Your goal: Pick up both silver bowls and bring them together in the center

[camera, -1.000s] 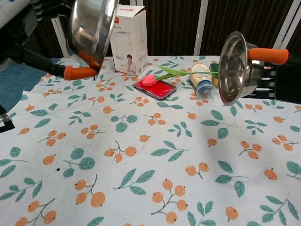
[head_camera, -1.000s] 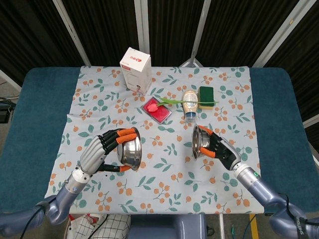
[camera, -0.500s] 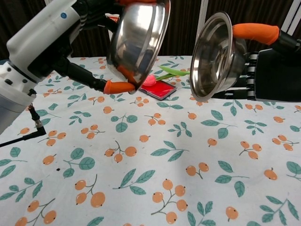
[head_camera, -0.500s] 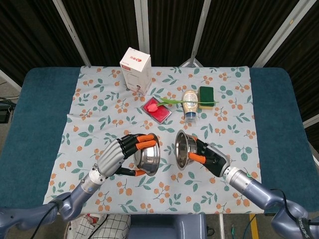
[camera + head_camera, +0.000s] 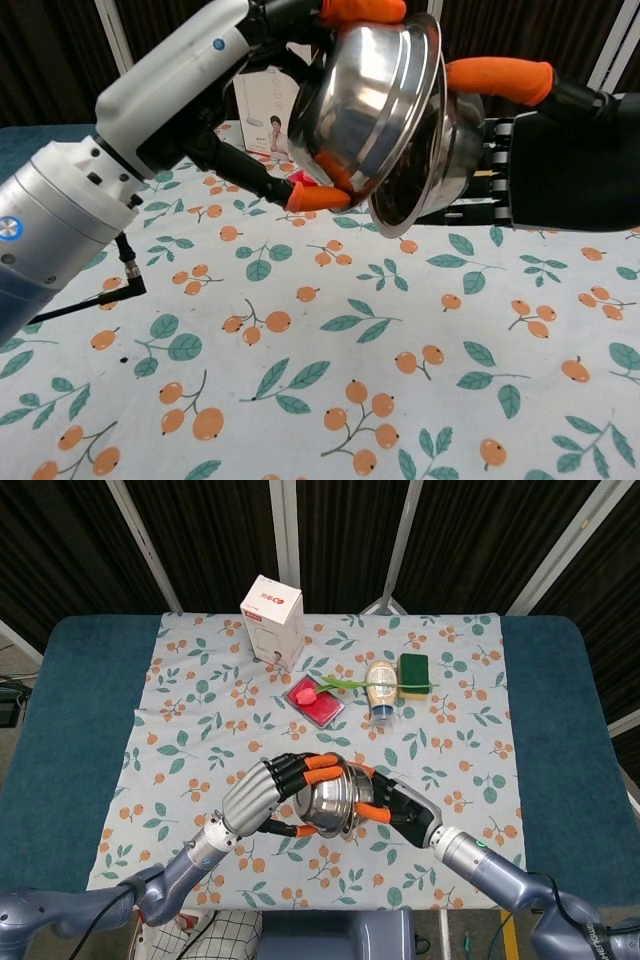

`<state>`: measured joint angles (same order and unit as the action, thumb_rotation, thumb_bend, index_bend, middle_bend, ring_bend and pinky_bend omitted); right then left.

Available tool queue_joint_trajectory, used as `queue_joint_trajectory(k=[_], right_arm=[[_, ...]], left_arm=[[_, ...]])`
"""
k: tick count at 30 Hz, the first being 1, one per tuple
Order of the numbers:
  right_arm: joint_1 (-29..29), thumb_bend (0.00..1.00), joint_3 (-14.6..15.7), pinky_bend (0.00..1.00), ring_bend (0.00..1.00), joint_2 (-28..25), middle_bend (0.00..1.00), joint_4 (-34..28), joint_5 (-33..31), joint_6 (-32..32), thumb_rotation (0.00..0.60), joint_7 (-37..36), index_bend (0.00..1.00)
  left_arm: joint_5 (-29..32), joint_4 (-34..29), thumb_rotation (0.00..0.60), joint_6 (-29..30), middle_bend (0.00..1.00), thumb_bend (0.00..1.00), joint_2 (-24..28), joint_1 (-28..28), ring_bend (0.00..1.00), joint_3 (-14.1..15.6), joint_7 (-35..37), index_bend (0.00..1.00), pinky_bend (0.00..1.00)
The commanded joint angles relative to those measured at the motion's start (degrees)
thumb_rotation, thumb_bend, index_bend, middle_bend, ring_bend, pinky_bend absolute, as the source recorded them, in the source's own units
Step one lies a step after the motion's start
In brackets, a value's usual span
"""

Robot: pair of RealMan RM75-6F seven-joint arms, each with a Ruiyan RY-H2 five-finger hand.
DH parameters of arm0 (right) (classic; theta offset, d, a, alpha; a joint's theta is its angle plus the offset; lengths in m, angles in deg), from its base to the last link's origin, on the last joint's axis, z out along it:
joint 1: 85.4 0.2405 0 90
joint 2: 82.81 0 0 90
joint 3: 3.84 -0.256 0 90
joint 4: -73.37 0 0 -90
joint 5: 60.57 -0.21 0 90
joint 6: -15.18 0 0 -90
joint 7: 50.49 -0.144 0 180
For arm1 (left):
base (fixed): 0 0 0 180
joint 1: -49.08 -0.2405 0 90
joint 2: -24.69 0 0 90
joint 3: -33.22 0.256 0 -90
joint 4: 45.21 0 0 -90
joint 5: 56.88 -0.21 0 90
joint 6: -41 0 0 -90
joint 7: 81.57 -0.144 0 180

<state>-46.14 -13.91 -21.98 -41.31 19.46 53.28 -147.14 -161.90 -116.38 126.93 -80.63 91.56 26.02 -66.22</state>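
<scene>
While both bowls hang in the air over the cloth (image 5: 200, 690) near its 6 o'clock edge, they meet rim to rim, touching. Left hand (image 5: 262, 796) wraps its orange-tipped fingers (image 5: 364, 10) around the left bowl (image 5: 365, 98), gripping it, tilted. Right hand (image 5: 398, 808) clamps the right bowl (image 5: 452, 150) from 3 o'clock, fingers curled over its rim. In the head view the pair reads as one steel lump between the hands. Beyond, toward 12 o'clock: white box (image 5: 272, 618), red case (image 5: 317, 704) with a tulip (image 5: 322, 686) across it, jar (image 5: 380, 690) lying down, green sponge (image 5: 414, 670) beside the jar.
</scene>
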Motion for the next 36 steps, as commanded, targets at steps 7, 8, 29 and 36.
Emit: queue_joint_trajectory(k=[7,8,29,36], right_arm=[[-0.2,0.35,-1.1,1.0,1.0,1.6,0.97,-3.1,-6.9,-0.4,0.6,8.6,1.0],[-0.4,0.35,-1.3,1.0,1.0,1.6,0.97,-3.2,-7.1,-0.4,0.6,8.9,1.0],[-4.6,0.35,-5.9,1.0,1.0,0.6,0.97,2.4,-6.3,-4.1,0.6,4.2,1.0],[-5.6,0.35,-6.4,1.0,1.0,0.1,0.97,0.7,-4.2,-4.0,0.6,4.0,1.0]], left_arm=[[1.2,2.0,0.6,-1.8,0.63,0.35,-2.1,1.5,0.53,0.0,-0.6,0.46,0.75],[1.3,2.2,0.6,-1.9,0.63,0.35,-2.3,1.6,0.53,0.1,-0.6,0.46,0.75],[-0.9,-7.7,0.6,1.2,0.63,0.35,6.9,-0.1,0.53,2.0,-4.2,0.46,0.75],[-0.5,-5.9,0.6,0.1,0.63,0.35,6.3,0.2,0.53,1.9,-5.3,0.46,0.75]])
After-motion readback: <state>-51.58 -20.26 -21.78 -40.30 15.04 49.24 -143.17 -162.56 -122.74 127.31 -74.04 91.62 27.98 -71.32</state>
